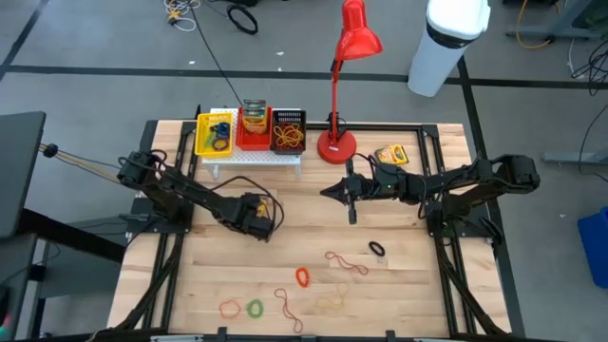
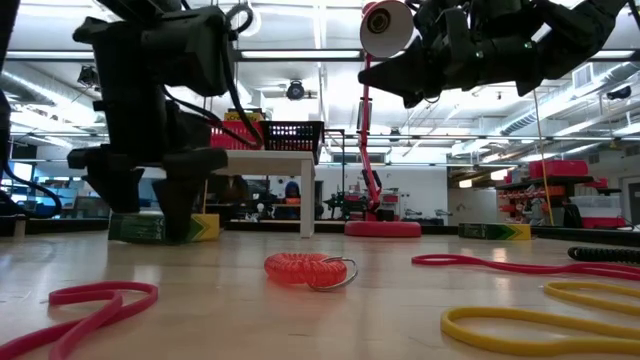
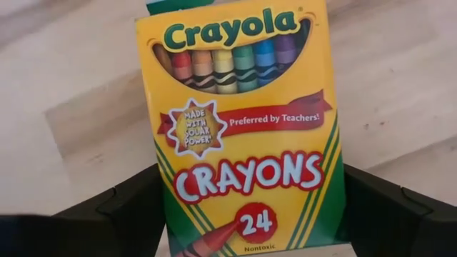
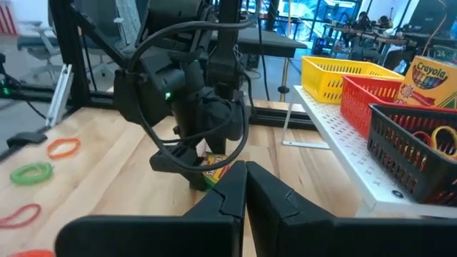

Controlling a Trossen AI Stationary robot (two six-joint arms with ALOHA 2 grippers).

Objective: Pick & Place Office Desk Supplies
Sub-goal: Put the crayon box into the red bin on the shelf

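Observation:
A yellow-and-green crayon box (image 3: 243,128) lies flat, face up, on the wooden table left of centre. My left gripper (image 1: 256,226) stands over it, pointing steeply down, closed on its width. My right gripper (image 1: 328,193) hovers shut above the table's middle, holding nothing, with its tips toward the left arm. A second crayon box (image 1: 391,154) lies near the lamp's base. A third stands in the red basket (image 1: 254,128). Loose rubber bands lie near the front edge: black (image 1: 377,249), red (image 1: 347,263), an orange coil (image 1: 302,276) and green (image 1: 255,307). My left gripper has the crayon box between its two fingers (image 3: 128,214), one against each long side (image 3: 166,207), near the end printed "24". The fingers come from above, slanting down, and span the box's width. The box rests flat on the table, face up.
A white perforated rack (image 1: 252,160) at the back carries a yellow basket (image 1: 214,133), the red one and a black one (image 1: 288,131) holding rubber bands. A tall red desk lamp (image 1: 337,142) stands right of it. More bands, orange (image 1: 229,307) and yellow (image 1: 332,302), lie at the front.

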